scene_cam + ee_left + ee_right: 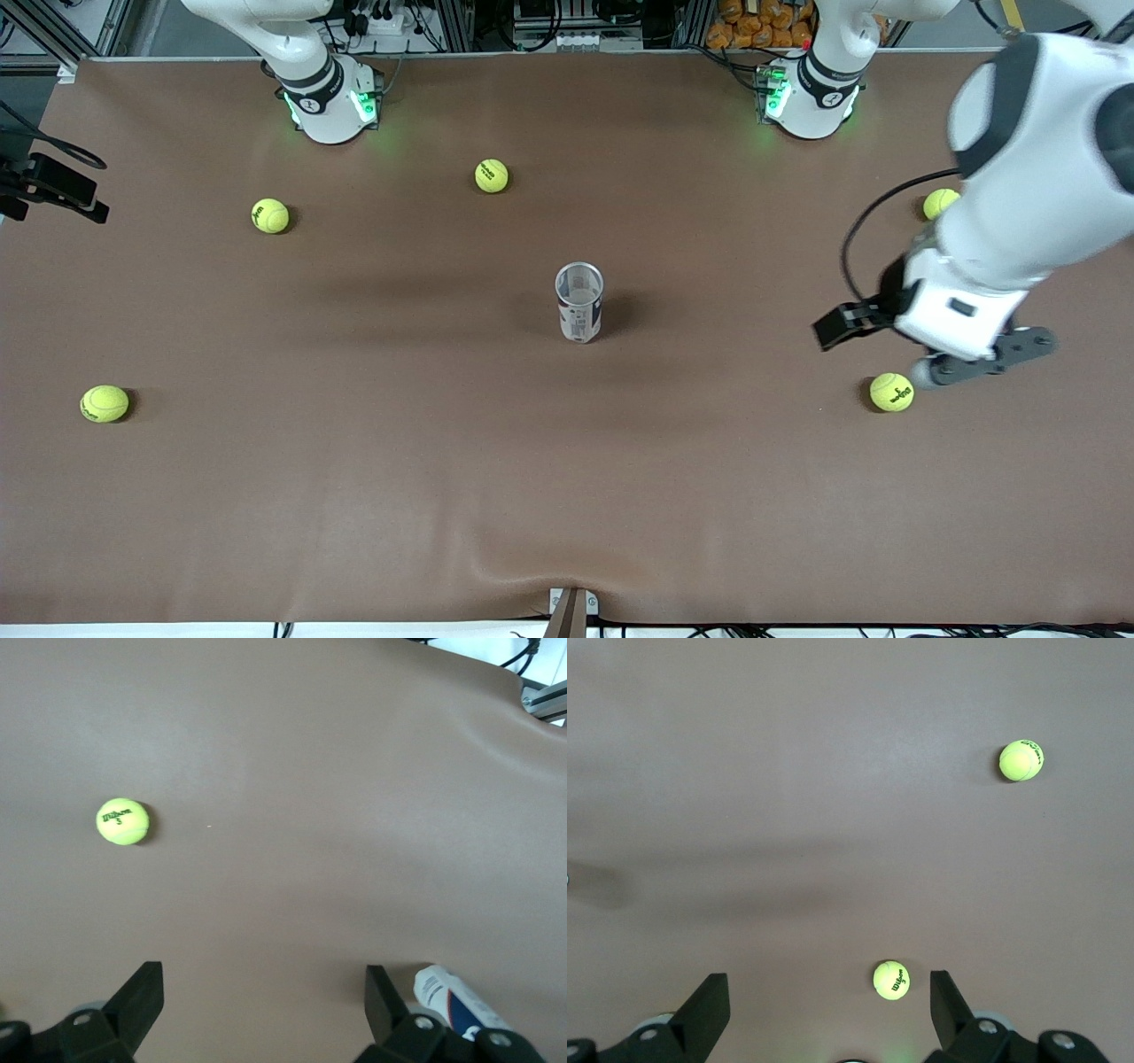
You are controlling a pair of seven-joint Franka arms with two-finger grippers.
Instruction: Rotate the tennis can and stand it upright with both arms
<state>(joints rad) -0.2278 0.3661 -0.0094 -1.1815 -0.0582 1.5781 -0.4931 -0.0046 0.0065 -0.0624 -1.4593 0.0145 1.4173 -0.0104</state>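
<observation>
The tennis can stands upright in the middle of the table, its open mouth up and its navy band low. It also shows at the edge of the left wrist view. My left gripper is open and empty, up in the air toward the left arm's end of the table, well apart from the can; its fingers stand wide over bare table. My right gripper is open and empty over the table near its own base; its fingers show at the left edge of the front view.
Several yellow-green tennis balls lie scattered: one just below the left hand, also in the left wrist view, one partly hidden by the left arm, others. Two balls show in the right wrist view.
</observation>
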